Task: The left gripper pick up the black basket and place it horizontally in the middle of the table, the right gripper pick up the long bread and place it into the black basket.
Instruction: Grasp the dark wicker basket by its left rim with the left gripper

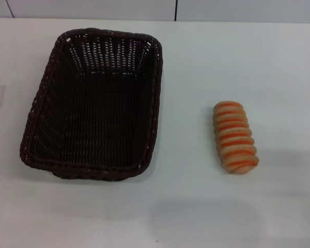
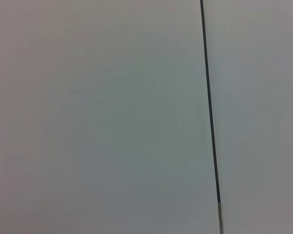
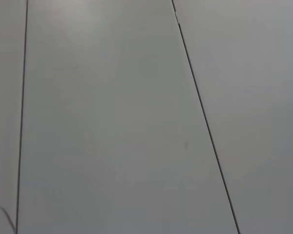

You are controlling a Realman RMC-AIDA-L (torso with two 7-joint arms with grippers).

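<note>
The black basket (image 1: pixel 95 103) stands on the white table (image 1: pixel 196 206) at the left of the head view, its long side running away from me, and it is empty. The long bread (image 1: pixel 235 137), tan with orange-red stripes, lies on the table to the right of the basket, apart from it. Neither the left gripper nor the right gripper shows in any view. The two wrist views show only pale flat panels with thin dark seams.
The table's far edge meets a pale wall with a dark vertical seam (image 1: pixel 175 10) at the back. Faint shadows lie on the table at the left edge and near the front.
</note>
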